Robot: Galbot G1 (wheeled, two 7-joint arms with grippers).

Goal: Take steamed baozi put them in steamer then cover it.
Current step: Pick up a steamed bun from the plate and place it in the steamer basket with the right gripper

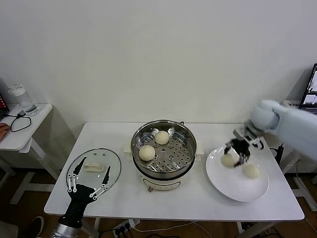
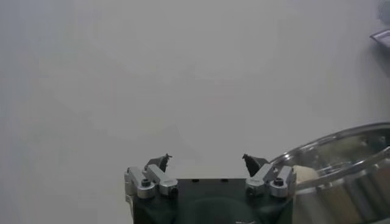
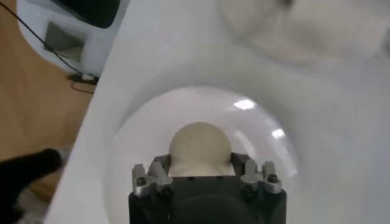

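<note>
The white rectangular bench (image 1: 198, 198) carries a large round stainless-steel steamer (image 1: 164, 148) on a white base at its centre. Two round cream-white steamed buns sit on the perforated tray inside it, one toward the back (image 1: 162, 137) and one toward the robot's left side (image 1: 146, 152).

On the robot's right of the steamer lies a flat round white plate (image 1: 237, 191). One more cream-white bun is on it, and a second is held above it. The right tool (image 1: 234, 156) is raised above the plate, and its dark fingers stand on either side of the nearer-to-steamer bun (image 1: 227, 160); the right wrist view shows this bun (image 3: 199, 146) set between the two fingers, grasped and held above the plate. The other bun (image 1: 250, 170) lies on the plate, free.

The round clear glass cover (image 1: 94, 168) with metal rim and cream handle lies flat on the bench at the robot's left of the steamer. The left tool (image 1: 89, 184) hangs at the near edge of this cover, fingers spread wide and holding nothing.
</note>
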